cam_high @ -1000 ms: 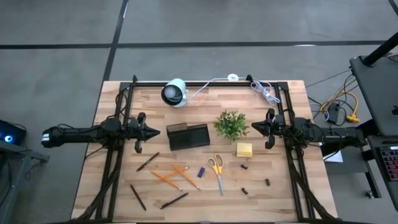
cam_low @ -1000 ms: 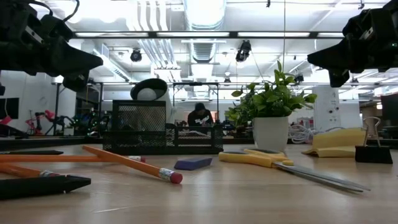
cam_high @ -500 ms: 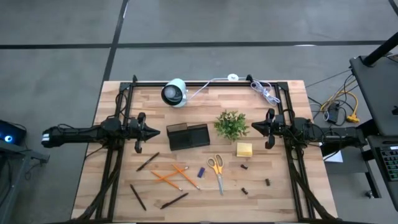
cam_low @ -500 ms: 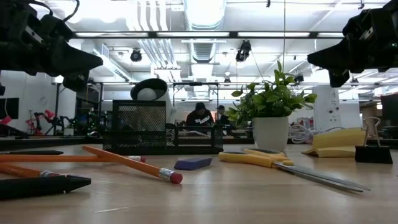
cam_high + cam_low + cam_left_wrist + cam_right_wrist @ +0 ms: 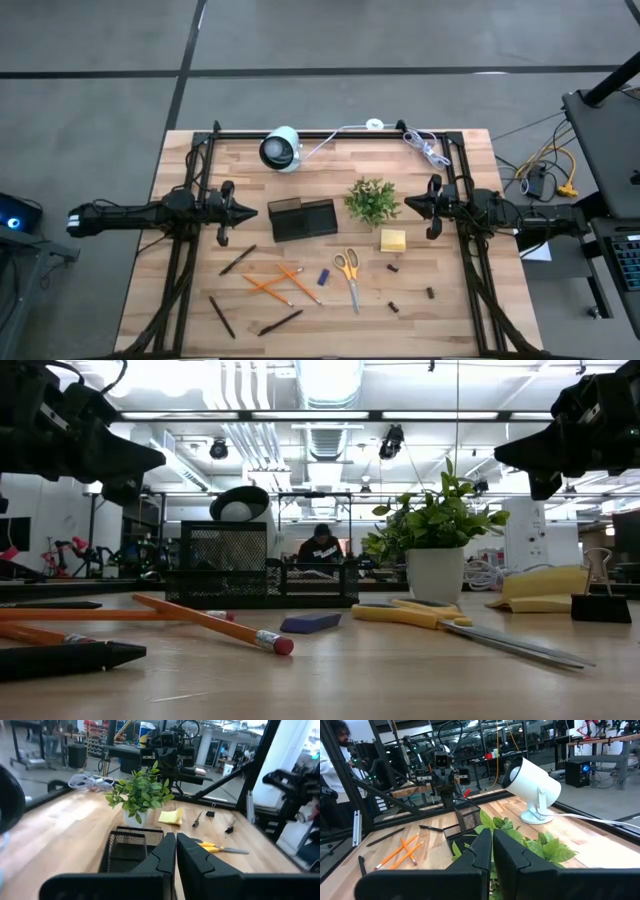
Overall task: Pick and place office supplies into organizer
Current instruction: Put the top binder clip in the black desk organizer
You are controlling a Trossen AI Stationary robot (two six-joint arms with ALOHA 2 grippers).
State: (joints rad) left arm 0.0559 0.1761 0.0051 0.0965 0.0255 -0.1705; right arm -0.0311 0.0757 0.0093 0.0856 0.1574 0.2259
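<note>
The black mesh organizer (image 5: 302, 219) stands mid-table. The office supplies lie loose on the wood near of it: orange pencils (image 5: 275, 283), black pens (image 5: 237, 260), yellow-handled scissors (image 5: 349, 275), a blue piece (image 5: 323, 277), a yellow sticky-note pad (image 5: 393, 240) and dark clips (image 5: 393, 268). My left gripper (image 5: 258, 212) hovers shut, level, just left of the organizer (image 5: 131, 847). My right gripper (image 5: 405, 203) hovers shut, level, right of the plant. In the wrist views the fingers of each gripper (image 5: 176, 845) (image 5: 492, 842) meet with nothing between them.
A potted green plant (image 5: 372, 200) stands between the organizer and my right gripper. A white desk lamp and a coiled white cable (image 5: 428, 148) sit at the far edge. Black frame rails (image 5: 185, 250) run along both table sides.
</note>
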